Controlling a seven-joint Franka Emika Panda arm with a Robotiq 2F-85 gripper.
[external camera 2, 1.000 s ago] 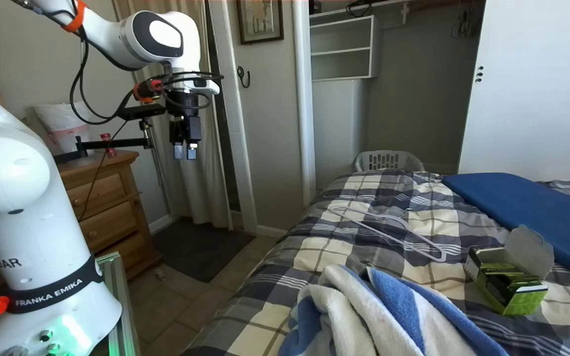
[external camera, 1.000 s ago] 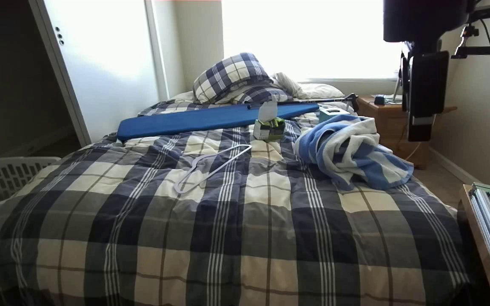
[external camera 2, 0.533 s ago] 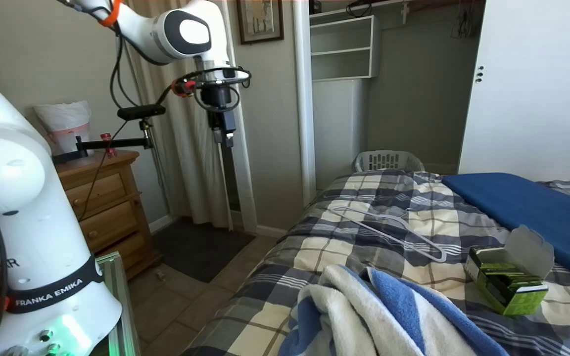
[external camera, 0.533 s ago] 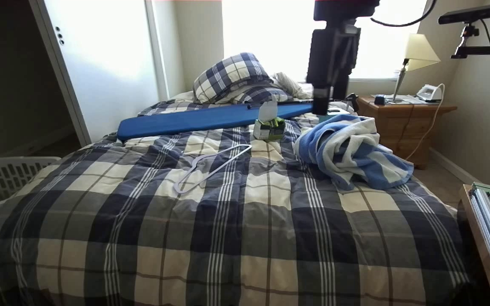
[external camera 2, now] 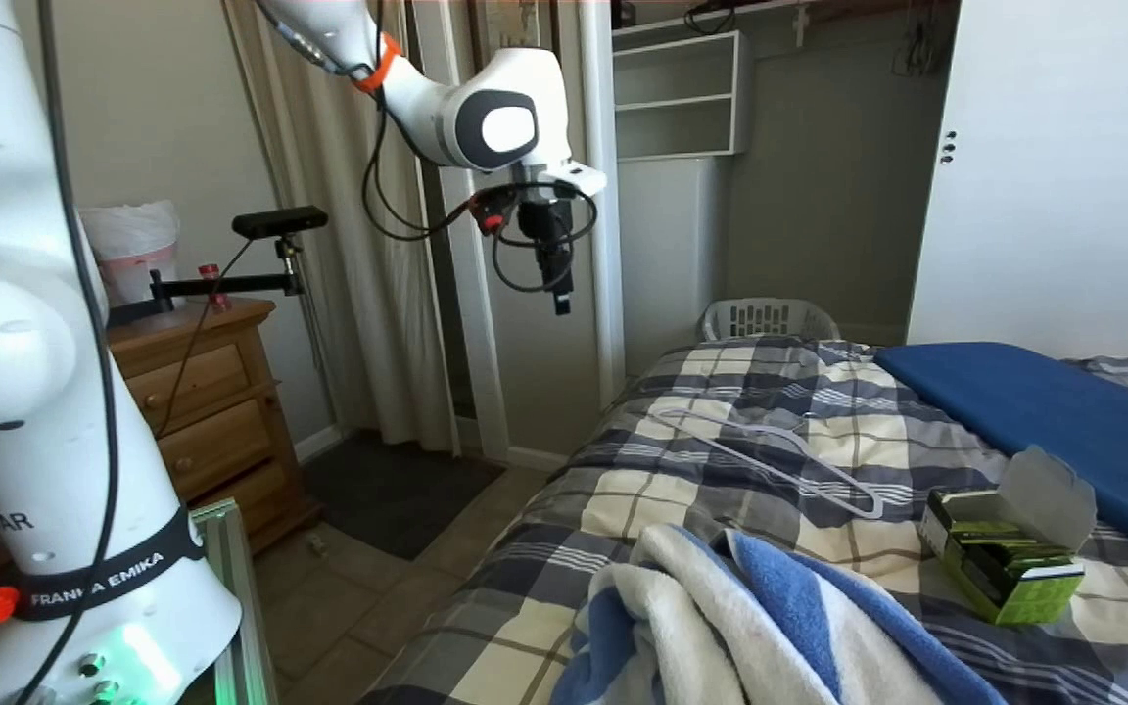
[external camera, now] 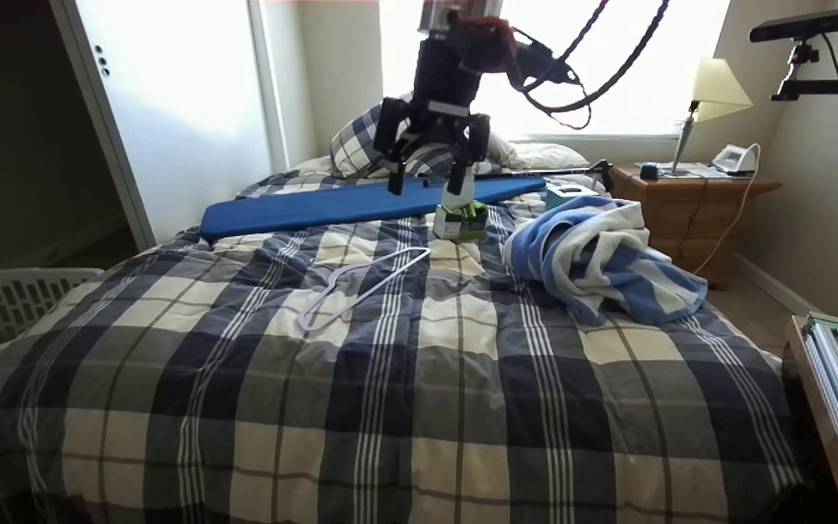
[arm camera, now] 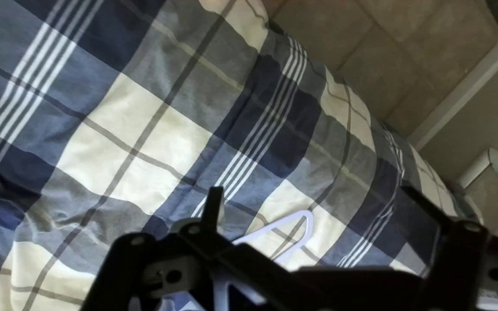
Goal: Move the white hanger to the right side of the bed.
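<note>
The white hanger (external camera: pixel 372 290) lies flat on the plaid bed (external camera: pixel 463 415), left of the bed's middle in an exterior view; it also shows in an exterior view (external camera 2: pixel 770 469). In the wrist view one rounded corner of the hanger (arm camera: pixel 308 224) shows between and below the fingertips; the rest is partly hidden by the gripper. My gripper (external camera: pixel 426 183) is open and empty, with its fingers spread apart and pointing down. It hangs in the air well above the bed, not touching the hanger. It also shows in an exterior view (external camera 2: pixel 562 305) and the wrist view (arm camera: pixel 312 190).
A long blue board (external camera: pixel 317 211) lies across the bed behind the hanger. An open green box (external camera: pixel 461 225) stands near the board, and a crumpled blue-and-white towel (external camera: pixel 593 255) lies at the right. A white laundry basket (external camera: pixel 19 298) stands left of the bed. A lamp (external camera: pixel 721 91) stands on the nightstand.
My gripper has swung from the upper right to the left over the bed in an exterior view and has turned, so both spread fingers now show. The hanger has not moved.
</note>
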